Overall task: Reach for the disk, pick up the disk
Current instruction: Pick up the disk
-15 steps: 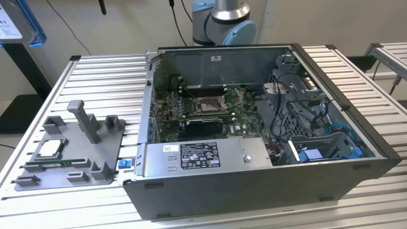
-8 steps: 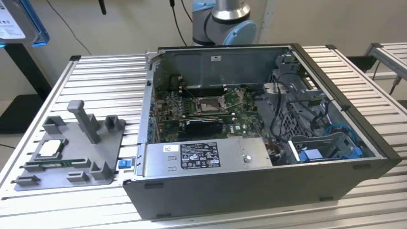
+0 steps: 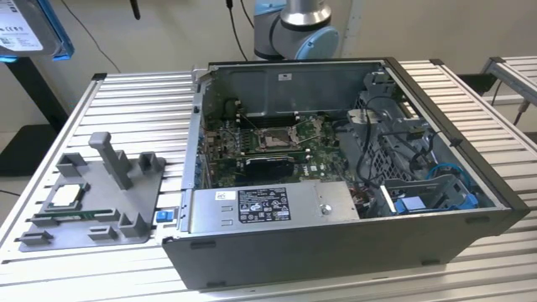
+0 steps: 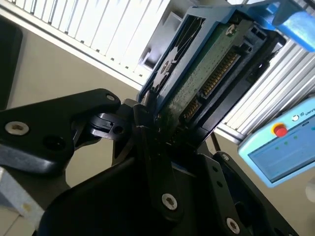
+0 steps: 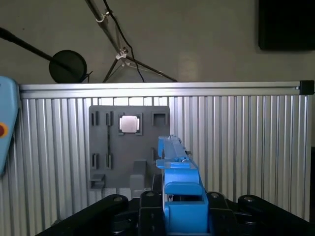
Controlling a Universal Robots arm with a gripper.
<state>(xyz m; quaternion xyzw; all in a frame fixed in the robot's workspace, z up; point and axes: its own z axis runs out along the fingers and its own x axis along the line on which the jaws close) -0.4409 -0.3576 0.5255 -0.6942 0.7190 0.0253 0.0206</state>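
So the pincer (image 4: pixel 156 129) is clamped on the disk (image 4: pixel 209 61) by one short end, no gap left to close. In the second wrist view the disk's long axis runs straight out from the jaws, away from the wrist, with the green circuit board (image 4: pixel 197 73) side facing the camera. In the first wrist view it's edge-on, blue bracket (image 5: pixel 179 196) nearest, hanging above the grey tray (image 5: pixel 106 145) on the bench (image 5: pixel 246 147). Exterior view has it up high at that view's left, well apart from the open computer case (image 3: pixel 336 251).
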